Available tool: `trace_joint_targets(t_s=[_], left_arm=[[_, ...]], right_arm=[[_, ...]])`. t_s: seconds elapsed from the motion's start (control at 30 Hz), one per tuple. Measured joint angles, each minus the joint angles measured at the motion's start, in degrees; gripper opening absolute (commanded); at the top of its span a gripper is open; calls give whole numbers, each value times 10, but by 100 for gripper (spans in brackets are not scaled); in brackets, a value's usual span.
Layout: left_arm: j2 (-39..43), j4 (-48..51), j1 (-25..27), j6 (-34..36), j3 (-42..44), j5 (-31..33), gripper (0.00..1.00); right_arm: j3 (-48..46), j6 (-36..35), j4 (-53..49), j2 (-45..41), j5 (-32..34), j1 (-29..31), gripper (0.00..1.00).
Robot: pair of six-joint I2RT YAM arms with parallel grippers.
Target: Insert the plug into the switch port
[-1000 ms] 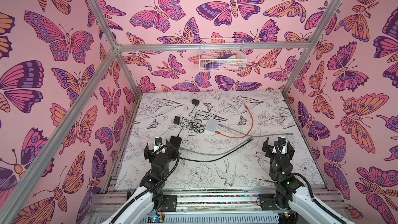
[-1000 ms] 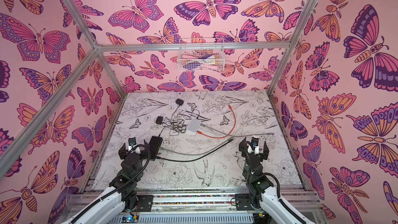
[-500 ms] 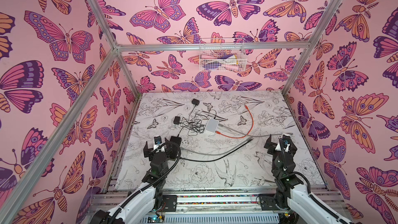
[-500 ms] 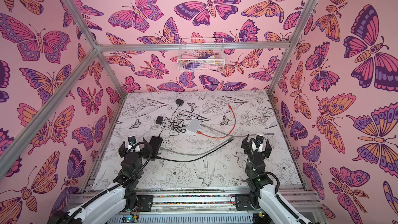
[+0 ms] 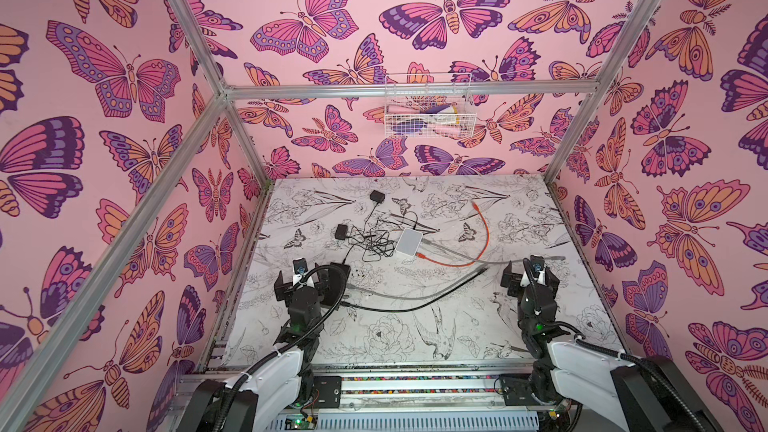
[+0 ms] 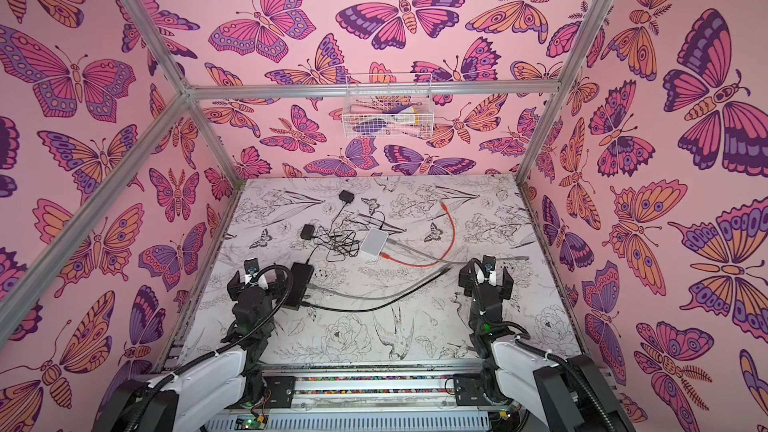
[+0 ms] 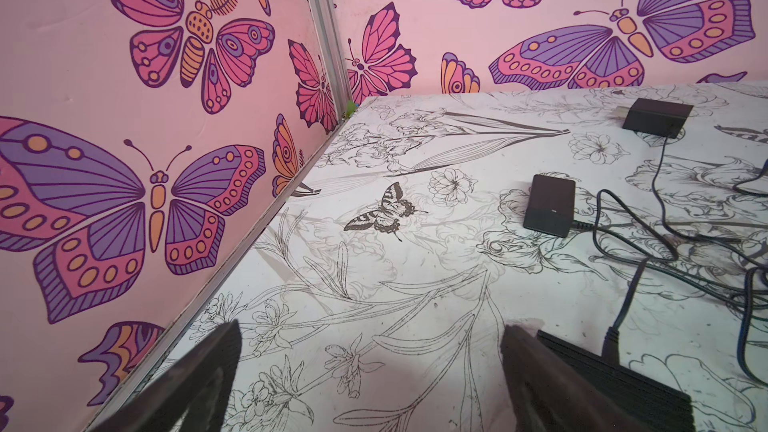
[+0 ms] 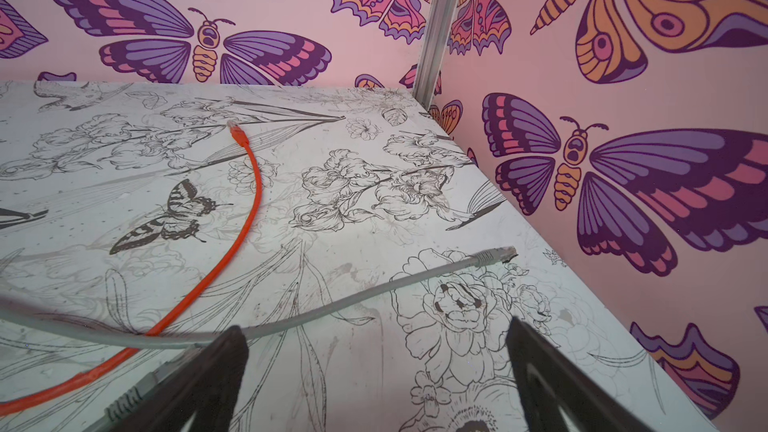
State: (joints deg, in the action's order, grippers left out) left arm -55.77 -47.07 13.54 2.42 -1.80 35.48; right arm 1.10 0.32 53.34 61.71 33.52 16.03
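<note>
Plug (image 8: pixel 494 254) ends grey cable (image 8: pixel 390 284), lying on tabletop (image 8: pixel 353 209) near right pincer (image 8: pixel 374 326). Light; cord floppy, latch prob. fragile, so grab stiff boot. White switch (image 5: pixel 409 241) mid-tabletop. Right and left pincer (image 7: pixel 370 326) spread wide, empty. Wire basket (image 5: pixel 409 128), back wall: pink/purple items, can't ID.

Bright, even, diffuse light; faint soft shadows; no glare. Wide-angle bending at edges. Wrist views: near foreground blurred.

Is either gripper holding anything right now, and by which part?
Nothing is held. Left gripper and right gripper are both open and empty; the grey network cable lies loose.
</note>
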Motion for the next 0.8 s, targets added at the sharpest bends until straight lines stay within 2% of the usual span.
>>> trace_joint_targets(t_s=[0.17,0.43,0.8], left_arm=[[-29,-34,-12,-3,0,-9,99],[-94,-103,-30,-4,-3,-19,99],[-188,-206,-40,-4,-12,-31,99]], right_arm=[[1,-3,34,24,-1,-3,99],[19,10,58,61,-24,-47,99],[20,13,99,111,-34,-55,99]])
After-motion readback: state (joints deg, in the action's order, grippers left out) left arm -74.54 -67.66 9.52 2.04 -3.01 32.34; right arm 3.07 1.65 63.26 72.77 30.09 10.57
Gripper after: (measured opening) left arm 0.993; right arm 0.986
